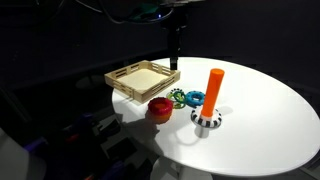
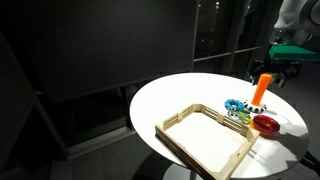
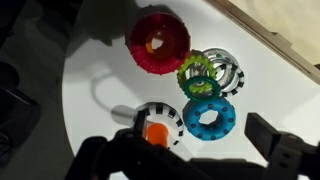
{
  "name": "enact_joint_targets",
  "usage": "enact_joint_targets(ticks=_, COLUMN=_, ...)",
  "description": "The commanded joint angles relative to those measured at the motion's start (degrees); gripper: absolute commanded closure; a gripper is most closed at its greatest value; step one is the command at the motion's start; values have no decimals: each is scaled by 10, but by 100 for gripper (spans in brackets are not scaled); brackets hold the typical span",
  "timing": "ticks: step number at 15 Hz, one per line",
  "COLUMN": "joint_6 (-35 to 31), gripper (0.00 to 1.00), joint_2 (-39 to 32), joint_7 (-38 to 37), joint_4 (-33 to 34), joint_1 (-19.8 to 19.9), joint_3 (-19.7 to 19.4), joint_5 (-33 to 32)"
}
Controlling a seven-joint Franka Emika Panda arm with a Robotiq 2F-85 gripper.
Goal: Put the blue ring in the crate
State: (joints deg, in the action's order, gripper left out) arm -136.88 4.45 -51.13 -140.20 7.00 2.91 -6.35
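Observation:
The blue ring lies flat on the white table, between my fingers in the wrist view. It also shows in both exterior views. It touches a green ring that lies on a black-and-white striped ring. The light wooden crate stands beside the rings and holds nothing; its edge shows in the wrist view. My gripper hangs open and empty, well above the rings.
A red ring lies near the crate. An orange peg stands upright on a striped base right next to the blue ring. The round table's edge is close.

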Motion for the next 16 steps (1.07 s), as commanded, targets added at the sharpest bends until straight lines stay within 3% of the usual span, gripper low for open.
enact_joint_targets(ticks=1, joint_6=-16, gripper=0, joint_2=-46, joint_7=-36, joint_4=37, joint_1=-8, joint_3=-20, joint_5=-1)
enact_joint_targets(ticks=16, joint_6=-62, gripper=0, joint_2=-215, joint_7=-125, joint_4=134, joint_1=-62, joint_3=-93, joint_5=-2)
